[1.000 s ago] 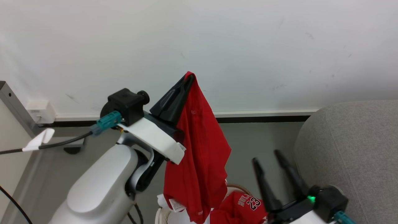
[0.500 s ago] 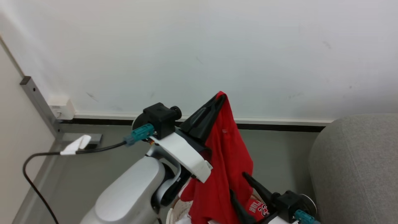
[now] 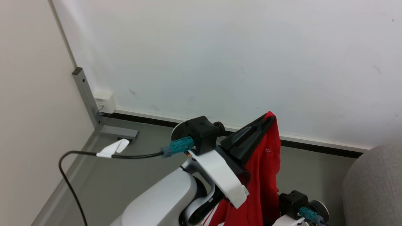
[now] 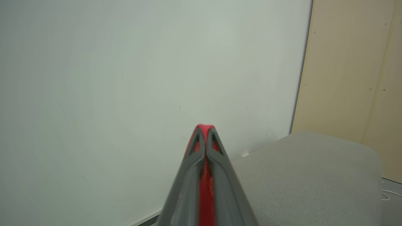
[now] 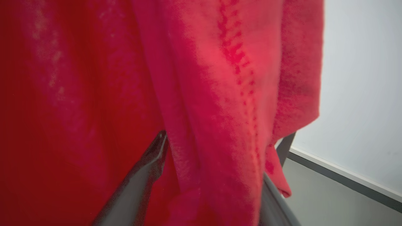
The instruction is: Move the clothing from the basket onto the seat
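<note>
My left gripper [image 3: 270, 118] is raised in front of the wall and shut on the top of the plainer red garment [image 3: 262, 179], which hangs down from it past the bottom edge. The left wrist view shows a red strip of the garment [image 4: 205, 175] pinched between the closed fingers [image 4: 188, 182]. My right gripper [image 5: 226, 138] is pushed into the hanging garment [image 5: 194, 94], its fingers [image 5: 147, 169] apart with folds of cloth draped between them. A corner of the grey seat [image 3: 373, 188] is at the lower right, and the seat [image 4: 307, 175] lies to the right of the left gripper. Basket and jersey are out of view.
A white wall with a dark baseboard [image 3: 314, 147] runs behind. A grey metal post [image 3: 84, 94] and a white socket box [image 3: 105, 101] stand in the left corner. A black cable with a white tag [image 3: 113, 148] loops over the grey floor.
The head camera has swung, shifting the scene right and down; basket and jersey have left the picture. My right gripper has moved from beside the seat into the hanging red garment.
</note>
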### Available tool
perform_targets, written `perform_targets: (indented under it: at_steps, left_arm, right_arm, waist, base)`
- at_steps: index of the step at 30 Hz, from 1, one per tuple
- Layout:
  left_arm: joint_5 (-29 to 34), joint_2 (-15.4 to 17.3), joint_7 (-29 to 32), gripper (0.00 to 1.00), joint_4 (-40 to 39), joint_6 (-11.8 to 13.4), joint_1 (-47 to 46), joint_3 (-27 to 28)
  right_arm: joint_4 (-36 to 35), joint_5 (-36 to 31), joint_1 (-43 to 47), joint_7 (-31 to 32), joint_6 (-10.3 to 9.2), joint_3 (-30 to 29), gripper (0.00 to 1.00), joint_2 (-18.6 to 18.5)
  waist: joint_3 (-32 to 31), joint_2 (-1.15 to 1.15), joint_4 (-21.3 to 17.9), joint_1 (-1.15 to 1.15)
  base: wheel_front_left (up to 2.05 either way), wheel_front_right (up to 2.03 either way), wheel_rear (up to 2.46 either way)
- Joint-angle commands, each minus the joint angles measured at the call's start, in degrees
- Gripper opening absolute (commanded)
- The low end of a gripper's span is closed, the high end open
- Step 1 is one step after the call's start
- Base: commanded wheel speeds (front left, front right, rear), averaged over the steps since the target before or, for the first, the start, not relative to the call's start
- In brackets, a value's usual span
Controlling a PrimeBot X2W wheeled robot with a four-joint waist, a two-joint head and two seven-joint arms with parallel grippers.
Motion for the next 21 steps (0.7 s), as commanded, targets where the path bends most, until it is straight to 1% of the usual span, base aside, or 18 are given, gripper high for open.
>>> perform_targets:
  at_steps: [1,4,9,16,21]
  left_arm:
    - [-0.9,-0.1,0.3,0.00,-0.9,-0.1,0.5,-0.2]
    - [-0.9,0.3,1.1,0.00,-1.6,0.2,0.8,-0.4]
    - [-1.3,1.4,1.0,0.00,-1.2,1.0,1.6,0.1]
    - [-1.5,2.2,0.5,0.00,-1.0,1.4,1.8,0.7]
    - [-1.4,3.7,-0.3,0.00,-0.9,1.6,2.8,1.2]
  right_arm:
    - [0.8,0.8,-1.2,-0.2,-0.12,0.4,0.00,-0.1]
    - [1.4,2.1,-1.9,-0.5,-0.12,0.4,0.00,-0.1]
    - [-0.4,2.6,-2.2,-0.5,-0.12,-1.0,0.00,-0.1]
    - [-2.9,2.1,-0.9,-0.5,-0.12,-2.6,0.00,-0.1]
    - [-5.3,1.3,-0.1,-0.5,-0.12,-5.6,0.00,-0.1]
  waist:
    - [-0.5,0.00,1.5,0.00]
    - [-0.7,0.00,2.4,0.00]
    - [-0.6,0.00,2.7,0.00]
    - [-0.1,0.00,1.8,0.00]
    - [0.2,0.00,0.6,0.00]
  base:
    - [0.00,0.00,0.00]
    - [0.00,0.00,0.00]
    - [0.00,0.00,0.00]
    - [0.00,0.00,0.00]
    - [0.00,0.00,0.00]
